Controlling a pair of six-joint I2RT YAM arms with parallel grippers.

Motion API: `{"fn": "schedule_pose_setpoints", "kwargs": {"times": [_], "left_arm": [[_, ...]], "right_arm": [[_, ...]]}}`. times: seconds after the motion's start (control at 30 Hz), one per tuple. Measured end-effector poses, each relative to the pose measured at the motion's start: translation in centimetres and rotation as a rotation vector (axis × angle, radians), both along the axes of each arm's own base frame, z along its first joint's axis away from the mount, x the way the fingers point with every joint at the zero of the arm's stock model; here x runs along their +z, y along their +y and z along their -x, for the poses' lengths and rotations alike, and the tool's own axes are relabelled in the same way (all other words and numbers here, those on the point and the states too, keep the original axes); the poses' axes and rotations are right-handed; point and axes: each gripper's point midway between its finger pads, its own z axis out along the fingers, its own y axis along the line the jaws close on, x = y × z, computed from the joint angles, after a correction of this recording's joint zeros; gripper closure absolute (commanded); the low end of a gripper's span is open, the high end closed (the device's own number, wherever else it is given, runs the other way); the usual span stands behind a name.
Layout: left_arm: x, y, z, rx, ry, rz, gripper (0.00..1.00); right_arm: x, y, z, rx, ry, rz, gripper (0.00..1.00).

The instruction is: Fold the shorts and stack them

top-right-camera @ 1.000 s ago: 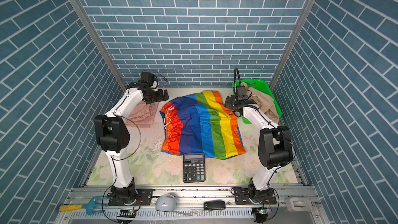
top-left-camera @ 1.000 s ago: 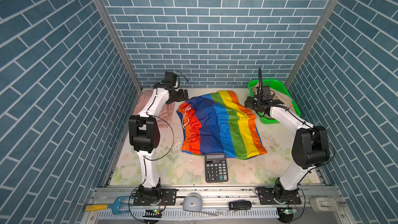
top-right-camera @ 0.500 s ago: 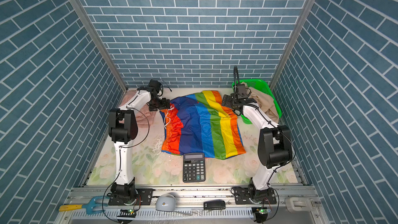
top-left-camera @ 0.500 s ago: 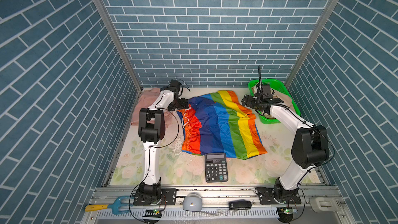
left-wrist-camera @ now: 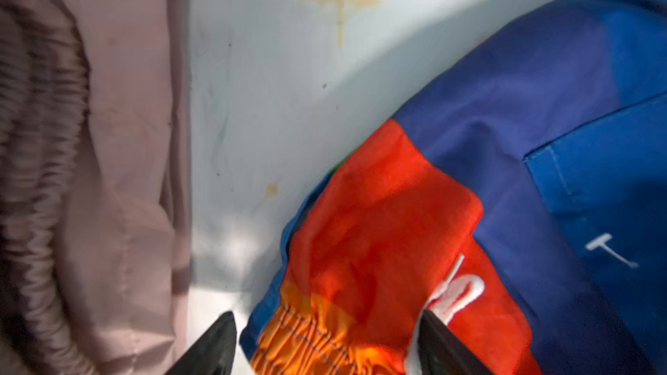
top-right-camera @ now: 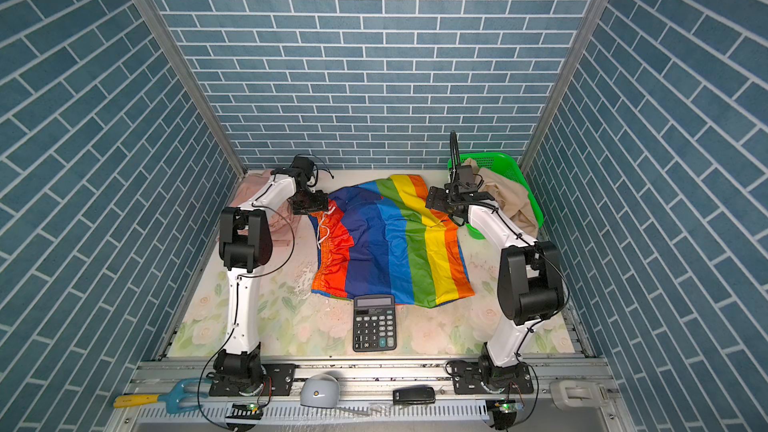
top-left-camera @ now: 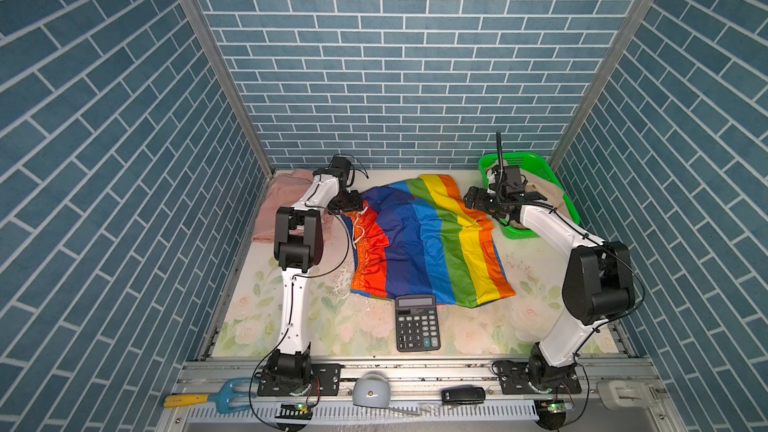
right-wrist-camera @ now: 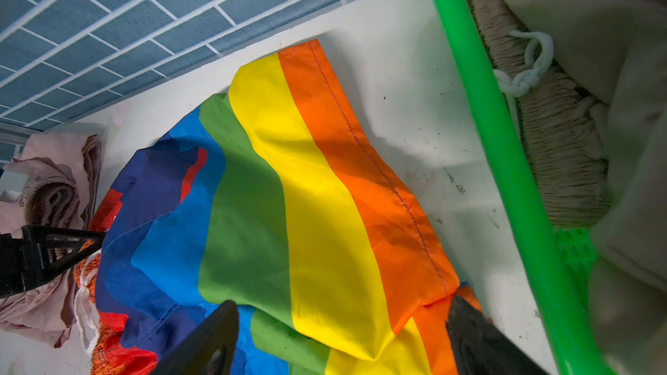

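The rainbow-striped shorts (top-left-camera: 424,243) (top-right-camera: 386,243) lie spread in mid-table, waist to the left. My left gripper (top-left-camera: 351,203) (left-wrist-camera: 325,315) sits at the waist's far corner. It is open, with one finger on each side of the gathered orange waistband (left-wrist-camera: 310,340) and the white drawstring (left-wrist-camera: 462,294) by one finger. My right gripper (top-left-camera: 478,201) (right-wrist-camera: 343,303) is open, well above the shorts' far right leg hem, its jaws spanning the yellow and orange stripes. The pale pink shorts (top-left-camera: 286,193) (left-wrist-camera: 108,138) lie folded at the far left. The beige shorts (top-left-camera: 548,197) (right-wrist-camera: 577,66) fill the basket.
The green mesh basket (top-left-camera: 519,160) (right-wrist-camera: 505,156) stands at the back right, close beside my right gripper. A black calculator (top-left-camera: 417,322) lies just in front of the rainbow shorts. Brick-patterned walls close in the back and both sides.
My left arm has come almost straight down to the rainbow shorts' waist corner, and its jaws have narrowed somewhat. My right gripper has stayed near the hem, opening wider.
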Motion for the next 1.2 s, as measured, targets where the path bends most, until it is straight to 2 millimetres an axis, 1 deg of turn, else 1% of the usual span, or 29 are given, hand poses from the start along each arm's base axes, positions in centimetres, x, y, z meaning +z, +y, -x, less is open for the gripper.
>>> {"fn": "schedule_pose_setpoints", "kwargs": {"times": [0.1,0.23,0.27,0.3,0.37,0.4,0.43,0.57,0.6,0.7,0.77,0.83,0.93,1.03,1.1,1.2], "left_arm": [[-0.2,0.1,-0.1,-0.005,0.0,-0.008,0.24],[-1.0,0.1,-0.1,-0.012,0.009,-0.012,0.37],[-1.0,0.1,-0.1,-0.014,0.01,-0.013,0.41],[-1.2,0.1,-0.2,-0.013,0.01,-0.012,0.48],[-1.2,0.0,-0.1,-0.018,0.01,-0.009,0.66],[-1.3,0.0,-0.2,-0.016,0.009,-0.004,0.77],[-1.3,-0.1,-0.2,-0.02,0.008,0.001,0.84],[-1.2,-0.6,-0.2,-0.041,-0.002,0.016,0.97],[-1.1,-0.7,-0.2,-0.045,-0.005,0.017,1.0],[-1.0,-0.8,0.3,-0.059,-0.012,0.018,1.0],[-0.9,-0.8,0.8,-0.067,-0.013,0.013,1.0],[-0.5,-0.8,1.2,-0.077,-0.015,0.008,1.0],[0.7,-0.8,1.2,-0.09,-0.039,0.0,1.0],[2.0,-0.8,1.0,-0.096,-0.065,-0.003,1.0],[2.6,-0.8,0.9,-0.099,-0.079,-0.002,1.0],[3.0,-0.8,0.9,-0.101,-0.087,-0.002,1.0]], "right_arm": [[-0.1,0.1,0.0,0.003,0.001,-0.003,0.1],[-0.1,0.1,0.0,0.005,-0.001,-0.006,0.1],[-0.1,0.1,0.0,0.005,-0.001,-0.006,0.1],[-0.1,0.1,0.0,0.005,0.0,-0.006,0.09],[0.0,0.1,-0.1,0.004,0.004,-0.003,0.08],[0.3,0.2,-0.4,0.004,0.005,-0.003,0.08],[0.6,0.3,-1.2,0.002,-0.002,-0.002,0.07],[2.0,1.2,-4.9,0.008,-0.046,-0.006,0.06],[2.0,1.4,-5.8,0.012,-0.051,-0.002,0.03],[1.2,2.1,-8.5,0.024,-0.057,0.003,0.02],[0.0,2.6,-10.3,0.036,-0.05,0.002,0.02],[-1.9,3.2,-11.9,0.049,-0.03,-0.002,0.02],[-5.0,3.8,-13.8,0.06,0.01,-0.008,0.02],[-7.1,4.5,-15.6,0.071,0.03,-0.036,0.02],[-7.8,4.9,-16.9,0.069,0.029,-0.062,0.02],[-7.9,5.7,-19.2,0.066,-0.008,-0.116,0.02]]}}
